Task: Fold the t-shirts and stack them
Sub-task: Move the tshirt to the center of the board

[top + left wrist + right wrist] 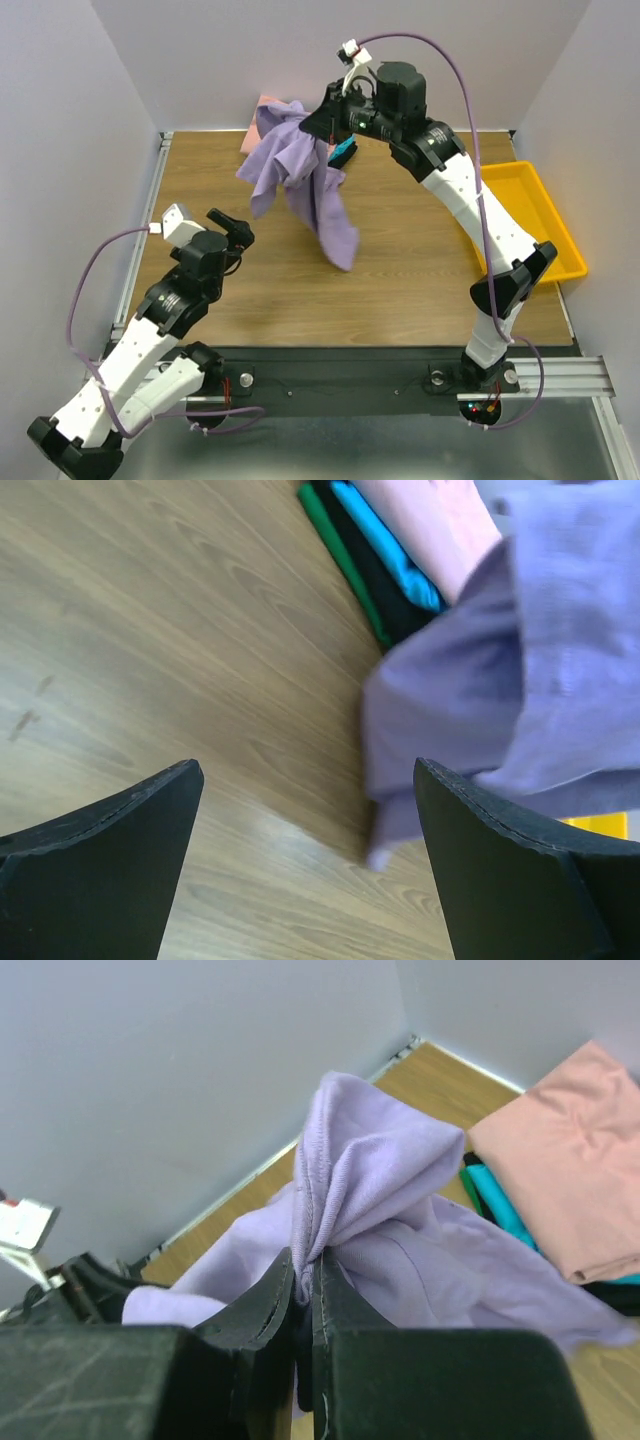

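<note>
My right hand (305, 1285) is clamped on the light purple t-shirt (300, 170), both fingers pressed together on a bunched fold of the cloth. It holds the garment up above the far middle of the bench (250, 295). From that pinch the shirt hangs in loose, crumpled folds, with one long tail dropping toward me and a little to the right. I cannot tell whether its lowest tip touches the wood. My left hand (232, 226) hovers over the left part of the bench, its jaws spread wide with nothing between them, facing the hanging cloth but apart from it. In its wrist view the purple hem shows blurred, just past the finger on the right of that view. Behind the lifted shirt, at the far edge by the back wall, lies the folded stack: the salmon-pink shirt (570, 1180) on top, then the teal shirt (390, 545), the black shirt (368, 575) and the green shirt (335, 540) beneath, their edges showing as thin stripes. The purple cloth hangs in front of this stack and hides much of it from above. The yellow tray (520, 200) sits at the right edge of the bench, beside my right arm and well apart from the shirts.
</note>
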Tool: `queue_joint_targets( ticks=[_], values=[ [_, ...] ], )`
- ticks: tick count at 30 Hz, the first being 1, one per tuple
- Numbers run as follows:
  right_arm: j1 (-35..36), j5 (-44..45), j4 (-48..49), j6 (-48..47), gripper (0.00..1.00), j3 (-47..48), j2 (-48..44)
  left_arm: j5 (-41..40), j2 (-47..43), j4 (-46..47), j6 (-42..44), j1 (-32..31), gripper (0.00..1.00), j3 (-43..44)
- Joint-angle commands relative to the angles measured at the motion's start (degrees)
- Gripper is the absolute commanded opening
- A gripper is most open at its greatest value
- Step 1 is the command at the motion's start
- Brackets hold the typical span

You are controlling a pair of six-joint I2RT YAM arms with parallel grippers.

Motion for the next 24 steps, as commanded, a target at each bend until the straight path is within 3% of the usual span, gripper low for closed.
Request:
queue_joint_targets(
  ticks=[1, 3, 6, 10, 11, 15, 16, 19, 20, 21, 24],
  values=[
    [-0.59, -1.39, 4.13, -0.18, 0.0, 5.22, -0.86, -6.9, -5.48, -8.4, -5.94, 0.43, 0.98, 0.9],
    [-0.59, 1.84, 4.13, 0.0, 0.01, 2.33, -2.61, -7.69, -8.65, -9.37, -6.82, 0.43, 0.98, 0.73],
    [-0.76, 13.88, 4.13, -0.96, 0.01, -10.47, -9.72, -7.96, -12.08, -8.84, -6.73, 0.43, 0.99, -0.06],
    [-2.68, 30.05, 4.22, 1.74, 0.06, -35.86, -22.64, -7.96, -13.67, -7.79, -7.44, 0.43, 0.99, -1.73],
    [-3.65, 35.3, 4.22, 5.41, 0.07, -47.66, -28.06, -7.61, -13.32, -6.57, -6.74, 0.43, 0.98, -2.17],
    [-14.45, 38.7, 4.13, 13.79, 0.16, -69.63, -37.32, -4.98, -10.07, -3.66, -4.98, 0.43, 0.98, -4.63],
    [-18.48, 38.26, 4.13, 15.71, 0.21, -72.45, -38.38, -3.32, -9.02, -3.13, -4.45, 0.52, 0.98, -5.16],
    [-19.83, 39.13, 3.52, 15.99, 0.66, -78.62, -41.12, 1.24, -3.15, 0.81, -3.92, 0.52, 0.98, -7.53],
    [-19.83, 38.78, 2.82, 16.17, 0.93, -79.07, -41.64, 2.49, -1.9, 1.96, -3.4, 0.61, 0.98, -8.14],
    [-19.83, 38.43, 2.55, 16.0, 1.0, -78.9, -42.6, 3.72, -0.59, 3.01, -2.78, 0.61, 0.99, -8.93],
    [-19.83, 34.59, 0.28, 13.63, 1.0, -76.88, -46.54, 13.78, 6.86, 9.85, 0.72, 0.69, 0.98, -10.86]
  ],
)
